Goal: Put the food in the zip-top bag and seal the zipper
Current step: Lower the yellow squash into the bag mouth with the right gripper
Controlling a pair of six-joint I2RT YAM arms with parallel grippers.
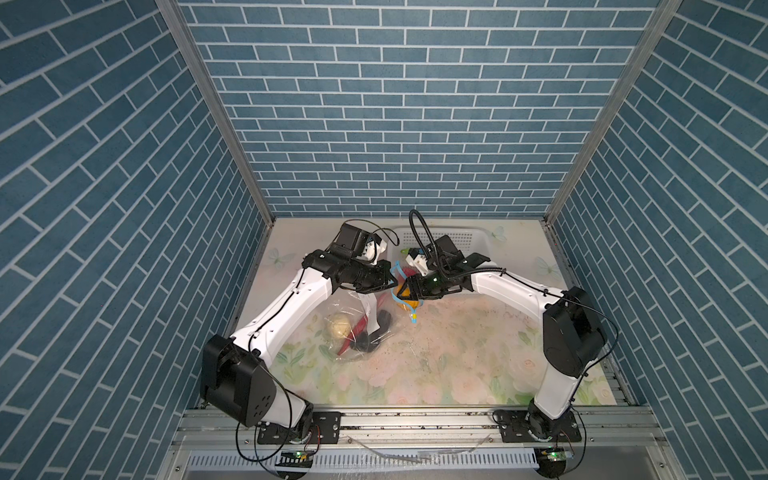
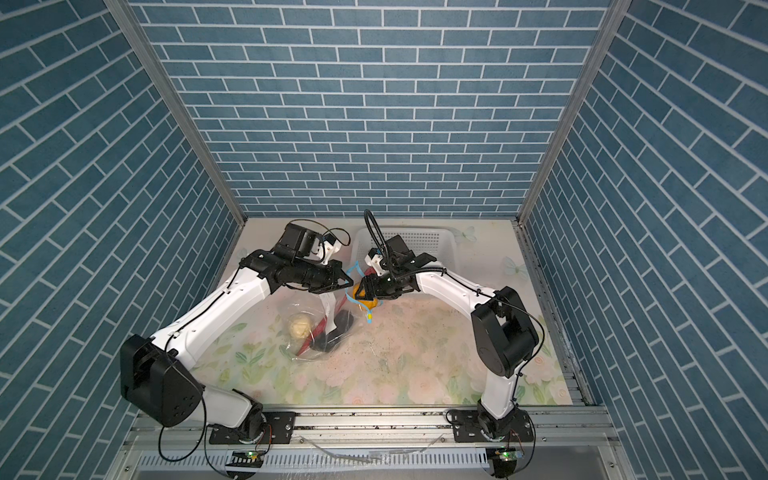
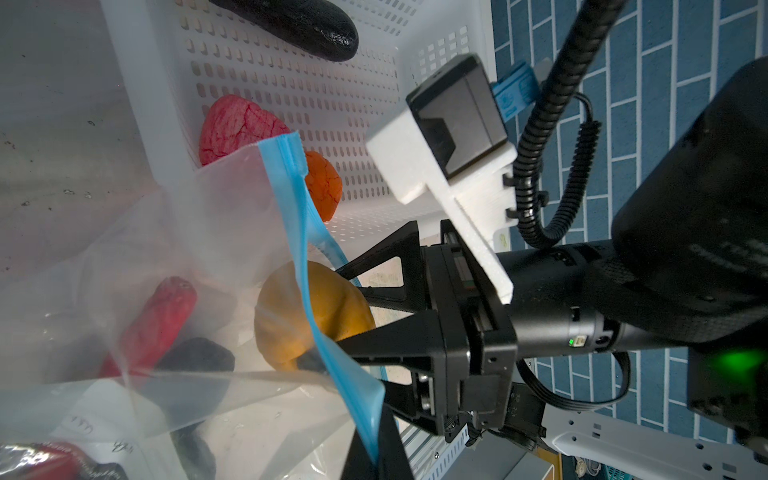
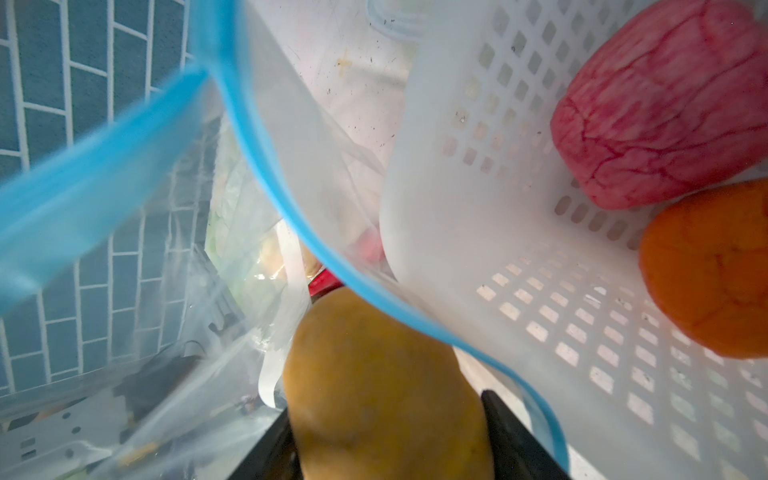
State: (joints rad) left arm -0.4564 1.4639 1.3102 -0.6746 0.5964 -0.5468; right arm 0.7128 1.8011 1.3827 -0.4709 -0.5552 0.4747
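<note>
In both top views the zip-top bag (image 1: pixel 353 328) lies on the table in front of the white basket (image 1: pixel 469 241), off its left end, mouth lifted toward the basket. The cream ball (image 1: pixel 338 326), red strip (image 1: pixel 353 337) and a black oval (image 1: pixel 384 322) show through it. Your left gripper (image 1: pixel 388 283) is pinched tight on the zipper (image 1: pixel 395 270). In the left wrist view your right gripper (image 3: pixel 340 307) stands fairly wide, both fingers against the yellow piece (image 3: pixel 291 316), which sits only partway past the blue strip. The pink ball (image 3: pixel 232 129), orange piece (image 3: pixel 324 187) and another black oval (image 3: pixel 299 20) wait in the basket. In the right wrist view the strip loops around the yellow piece, just beside the basket wall. Let go here and the piece may roll back over the lip. Your retreating fingers could also snag the strip, tear it from the left pinch and collapse the mouth.
</note>
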